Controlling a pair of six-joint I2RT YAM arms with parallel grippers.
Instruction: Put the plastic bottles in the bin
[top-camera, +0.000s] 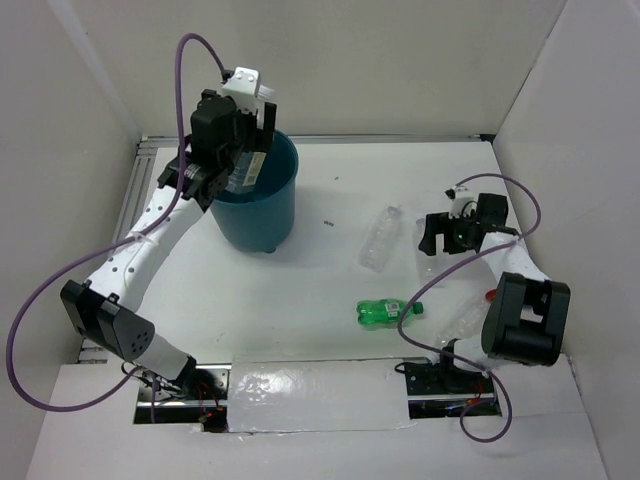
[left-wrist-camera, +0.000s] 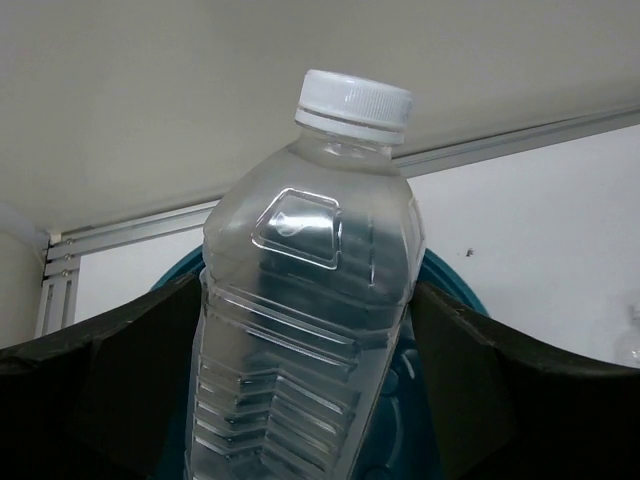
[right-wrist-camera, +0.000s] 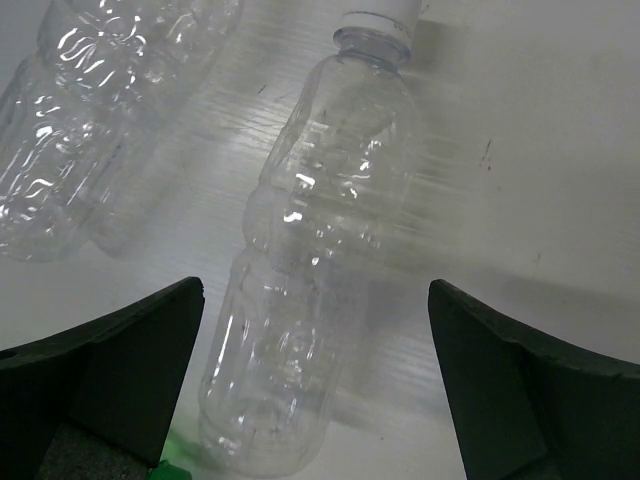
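Top external view: the round teal-blue plastic bin (top-camera: 262, 215) stands at the far left of the white desk (top-camera: 300, 300). The left pincer (top-camera: 243, 160) hangs over its open mouth and hides most of the inside, so its contents cannot be told. Left wrist view shows that pincer letting go of a clear ribbed plastic bottle (left-wrist-camera: 300, 330) with a white cap. The black pads (left-wrist-camera: 120, 390) are on either side of its body, the cap sticks out past them, and the bin's rim lies just behind.

Right of the bin and well apart from it, a crinkled clear plastic bottle (top-camera: 379, 240) lies on its side. Nearer the arms lies a green plastic bottle (top-camera: 385, 313) with a label. The right pincer (top-camera: 437, 238) sits just beside the crinkled bottle, jaws spread wide, gripping nothing. Its wrist view shows a bottle lying between the fingers (right-wrist-camera: 120, 370) and another clear plastic bottle (right-wrist-camera: 100, 110) at upper left. A red-capped clear bottle (top-camera: 468, 320) lies by the right arm, partly hidden.
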